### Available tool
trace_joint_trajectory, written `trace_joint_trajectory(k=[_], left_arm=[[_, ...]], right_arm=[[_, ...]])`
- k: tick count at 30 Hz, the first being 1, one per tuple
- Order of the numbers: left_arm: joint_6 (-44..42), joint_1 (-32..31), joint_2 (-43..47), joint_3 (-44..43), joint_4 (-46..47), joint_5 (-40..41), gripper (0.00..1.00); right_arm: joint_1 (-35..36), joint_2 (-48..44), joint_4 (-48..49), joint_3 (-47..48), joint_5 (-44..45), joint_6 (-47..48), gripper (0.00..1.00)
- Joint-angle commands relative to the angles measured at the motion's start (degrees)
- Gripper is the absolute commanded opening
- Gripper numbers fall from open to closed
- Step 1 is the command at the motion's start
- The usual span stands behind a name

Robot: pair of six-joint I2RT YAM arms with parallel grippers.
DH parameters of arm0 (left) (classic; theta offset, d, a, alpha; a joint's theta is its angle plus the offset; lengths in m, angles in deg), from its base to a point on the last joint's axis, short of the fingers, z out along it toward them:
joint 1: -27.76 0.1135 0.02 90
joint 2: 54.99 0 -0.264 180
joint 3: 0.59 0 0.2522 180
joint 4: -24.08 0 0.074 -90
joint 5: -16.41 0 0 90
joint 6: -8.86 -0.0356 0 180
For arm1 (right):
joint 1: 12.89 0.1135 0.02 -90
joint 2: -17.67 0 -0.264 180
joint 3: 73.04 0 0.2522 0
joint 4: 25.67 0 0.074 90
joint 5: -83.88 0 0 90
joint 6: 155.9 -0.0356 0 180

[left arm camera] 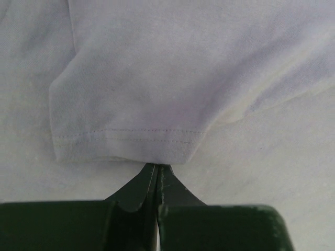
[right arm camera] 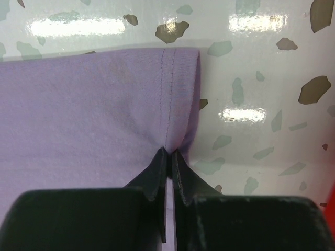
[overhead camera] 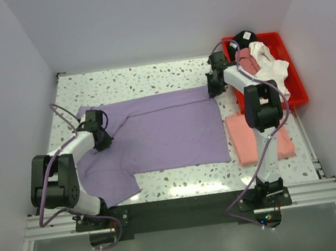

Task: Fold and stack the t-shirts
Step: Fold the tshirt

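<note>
Lavender-purple short-sleeved cloth t-shirt [overhead camera: 169,131] is spread flat mid-worktop, and the speckled worktop [overhead camera: 149,78] is bare along its far edge. The right end effector [right arm camera: 169,152] is pinching the shirt's far-right hem corner. The left end effector [left arm camera: 157,170] is pressed together right at a sleeve hem near the left edge, can't tell if cloth's actually caught. The folded salmon-pink shirt [overhead camera: 239,141] by the right edge is half hidden behind the right arm.

We see far surface [overhead camera: 149,78] bare, lavender shirt [overhead camera: 168,128] covering the middle, red bin [overhead camera: 271,37], pink shirt [overhead camera: 242,140] seemingly crowding right
</note>
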Motion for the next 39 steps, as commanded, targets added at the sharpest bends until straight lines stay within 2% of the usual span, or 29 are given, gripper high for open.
trace_joint_trajectory(k=[1,14,23,32,39], left_arm=[[-0.2,-0.4,2.1,-3.0,0.4,2.6,0.0],[0.8,-0.4,4.5,-6.5,-2.5,5.8,0.0],[1.7,-0.3,6.2,-8.2,-4.2,8.6,0.0],[1.7,-0.3,6.6,-9.8,-3.7,8.3,0.0],[1.7,-0.3,5.6,-8.9,-3.5,8.6,0.0]], right_arm=[[0.1,-4.4,-0.7,0.0,-0.4,-0.5,0.0],[0.2,-6.0,-3.1,1.3,-1.6,0.4,0.0],[0.2,-8.6,-8.7,2.6,-0.9,0.0,0.0],[0.3,-3.2,-10.0,7.8,-0.6,2.1,0.05],[0.3,0.7,-9.3,6.6,2.1,0.9,0.13]])
